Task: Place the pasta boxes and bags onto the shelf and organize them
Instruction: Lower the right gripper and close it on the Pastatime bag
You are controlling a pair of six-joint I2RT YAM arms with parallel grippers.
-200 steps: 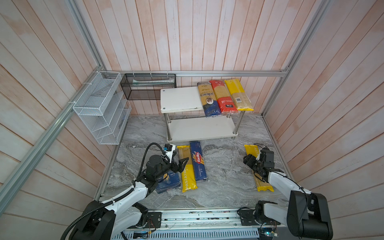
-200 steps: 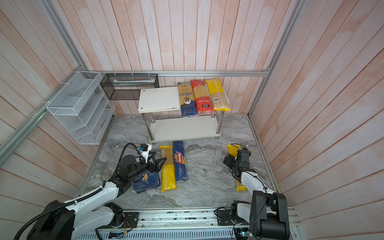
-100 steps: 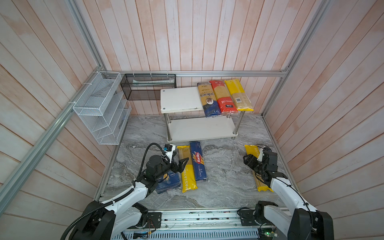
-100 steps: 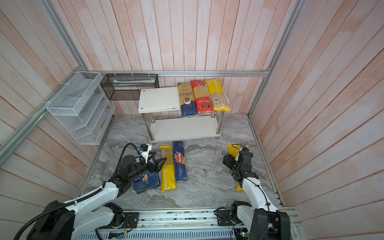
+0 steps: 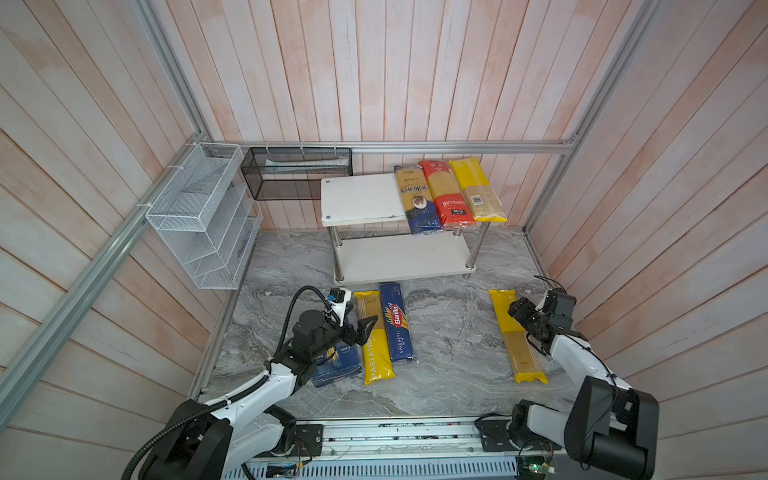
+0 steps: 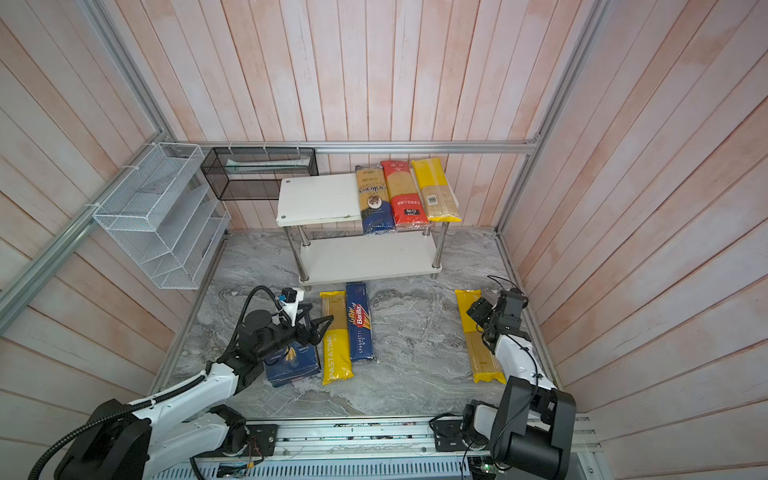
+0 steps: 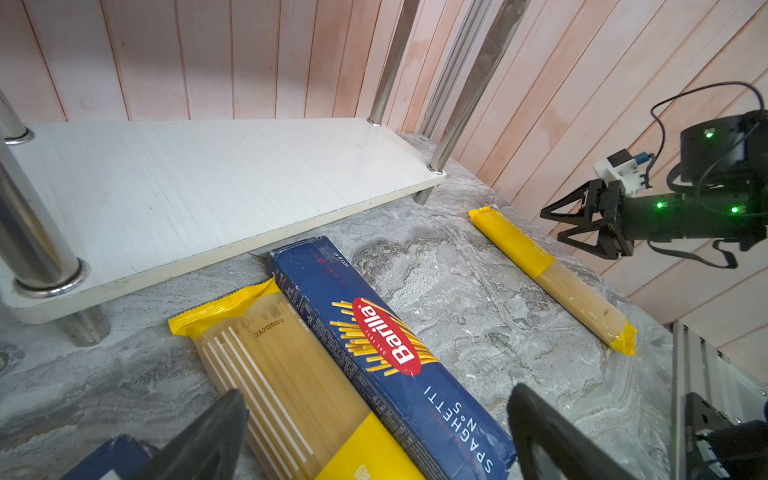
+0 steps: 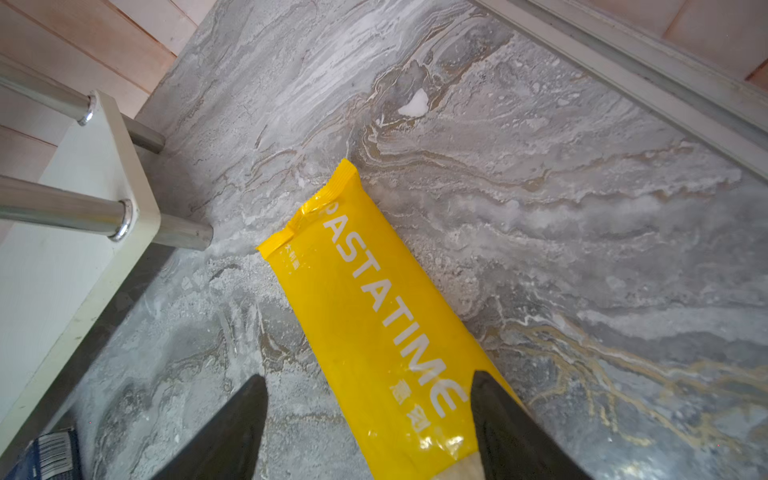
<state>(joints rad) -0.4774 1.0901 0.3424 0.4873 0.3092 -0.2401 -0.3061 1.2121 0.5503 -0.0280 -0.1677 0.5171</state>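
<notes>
Lying flat on the marble tabletop [image 5: 451, 345] near the right wall, your yellow PASTATIME bag [image 8: 365, 299] has the right gripper [image 8: 368, 374] hovering over its printed end, jaws spread wide and holding nothing. Three bags [image 5: 446, 195] rest side by side on the shelf [image 5: 361, 199], on its top board. Your left gripper [image 5: 365, 328], also wide and empty, hangs above a second yellow bag [image 5: 372, 345], which lies between the Spaghetti box [image 5: 397, 328] and the wide blue box [image 5: 338, 363].

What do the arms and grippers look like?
The left arm and right arm have white links, black joints and black cables. The left gripper and right gripper are black, with open triangular frames. Green lights glow on the right wrist.
</notes>
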